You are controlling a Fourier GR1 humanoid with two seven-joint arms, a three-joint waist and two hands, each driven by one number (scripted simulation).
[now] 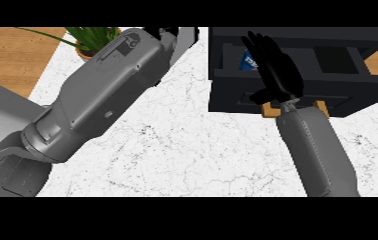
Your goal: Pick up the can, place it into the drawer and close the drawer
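The dark drawer (229,96) stands open at the upper right of the white marble counter (184,144), its tan handle (322,109) facing me. Inside it lies the can (246,60), blue and white, mostly hidden behind my right hand. My right hand (277,71) hovers over the drawer's inside with its fingers straight, next to the can and not curled round it. My left forearm stretches diagonally across the counter's left part. Only a sliver of my left hand (162,32) shows at the view's top edge.
A potted green plant (92,38) stands at the counter's far left corner. Wooden floor (22,59) lies beyond the counter's left edge. A grey surface (15,109) shows at the far left.
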